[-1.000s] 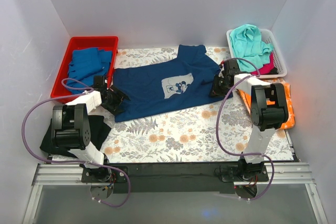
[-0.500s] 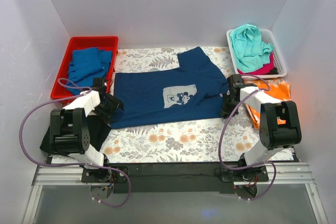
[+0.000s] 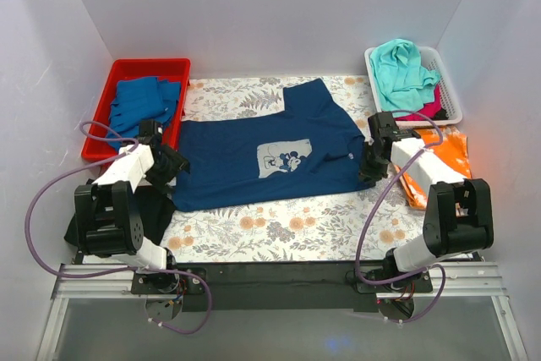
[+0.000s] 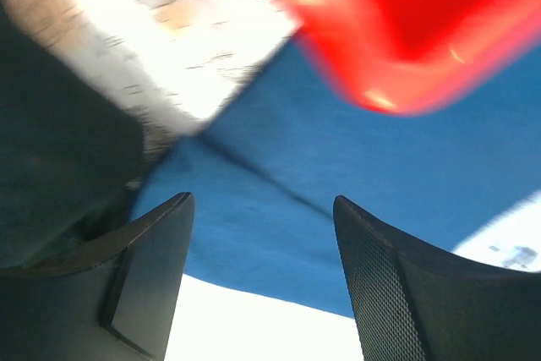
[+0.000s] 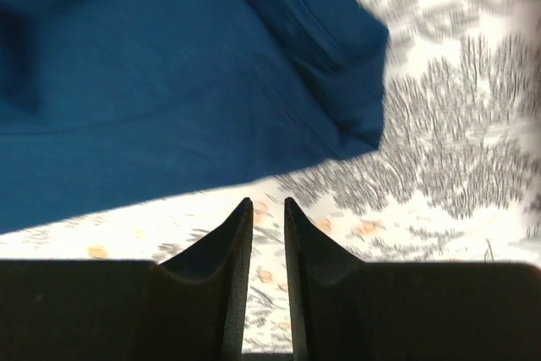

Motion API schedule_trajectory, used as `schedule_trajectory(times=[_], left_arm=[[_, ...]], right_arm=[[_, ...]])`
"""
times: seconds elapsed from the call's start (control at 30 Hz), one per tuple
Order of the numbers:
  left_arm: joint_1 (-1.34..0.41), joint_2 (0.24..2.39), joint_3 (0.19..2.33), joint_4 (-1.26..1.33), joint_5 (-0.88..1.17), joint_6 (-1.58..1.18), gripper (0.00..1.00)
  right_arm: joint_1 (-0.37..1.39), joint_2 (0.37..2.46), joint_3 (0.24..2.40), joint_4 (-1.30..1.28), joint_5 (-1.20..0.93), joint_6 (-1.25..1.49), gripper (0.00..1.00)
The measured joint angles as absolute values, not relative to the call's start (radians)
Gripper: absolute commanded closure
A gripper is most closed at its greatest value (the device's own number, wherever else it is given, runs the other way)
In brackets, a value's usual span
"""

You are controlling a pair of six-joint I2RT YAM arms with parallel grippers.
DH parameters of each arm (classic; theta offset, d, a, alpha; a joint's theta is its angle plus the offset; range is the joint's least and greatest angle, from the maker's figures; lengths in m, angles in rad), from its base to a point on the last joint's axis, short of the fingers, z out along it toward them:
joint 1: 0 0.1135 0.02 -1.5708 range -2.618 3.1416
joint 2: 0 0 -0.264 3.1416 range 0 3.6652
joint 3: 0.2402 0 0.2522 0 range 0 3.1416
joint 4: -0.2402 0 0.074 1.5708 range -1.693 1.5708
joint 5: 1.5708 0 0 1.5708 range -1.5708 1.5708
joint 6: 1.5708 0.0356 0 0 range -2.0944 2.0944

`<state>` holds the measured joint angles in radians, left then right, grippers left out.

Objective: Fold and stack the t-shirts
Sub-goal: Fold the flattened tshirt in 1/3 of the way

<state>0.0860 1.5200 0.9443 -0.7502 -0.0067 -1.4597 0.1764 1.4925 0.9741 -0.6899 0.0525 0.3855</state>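
- Navy shirt [image 3: 262, 158] lies spread flat mid-table [image 3: 279, 226], mouse print up. One sleeve points to the far wall.
- Left gripper [image 3: 175, 163] is at the shirt's left edge, between the red bin [image 3: 118, 73] and the black shirt [image 3: 152, 209].
- Left wrist view: left gripper [image 4: 260, 205] has its jaws wide apart with nothing between them. Navy shirt [image 4: 338, 183] fills the space past the tips, red bin [image 4: 423, 31] is top right and black shirt [image 4: 59, 150] is at left. The view is blurred, so I can't tell if the tips touch cloth.
- Right gripper [image 3: 369, 171] is at the shirt's right edge, just beside the orange shirt [image 3: 444, 158].
- Right wrist view: right gripper [image 5: 268, 202] is nearly closed, leaving a thin slit. Only the floral table [image 5: 439, 150] shows through it, so nothing is gripped. Navy shirt [image 5: 169, 82] lies just ahead of the tips, with a hemmed corner sticking out to the right.
- Blue shirts [image 3: 139, 101] are piled in the red bin at far left.
- The white basket [image 3: 448, 95] at far right holds a teal shirt [image 3: 401, 69] on top, with a pink shirt [image 3: 427, 112] under it.
- The orange shirt lies on the table in front of the basket, partly under the right arm.
- The black shirt is bunched at near left, partly under the left arm.
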Motion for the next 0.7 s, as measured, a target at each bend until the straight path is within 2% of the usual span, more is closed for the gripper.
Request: schedule_trajectory(times=[0.17,0.4,0.7], left_arm=[[0.086,1.436,0.97,-0.69,0.043,-1.435,0.33],[0.086,1.419,0.975,-0.654,0.083,-1.428,0.33],[0.086,1.42,0.974,-0.653,0.09,-1.428,0.34]], right_arm=[[0.189,1.569,1.066,-0.623,0.033,0.359,0.72],[0.197,1.734,1.063,-0.568,-0.001,0.339,0.74],[0.211,1.626,0.936,-0.545,0.096,0.396,0.75]])
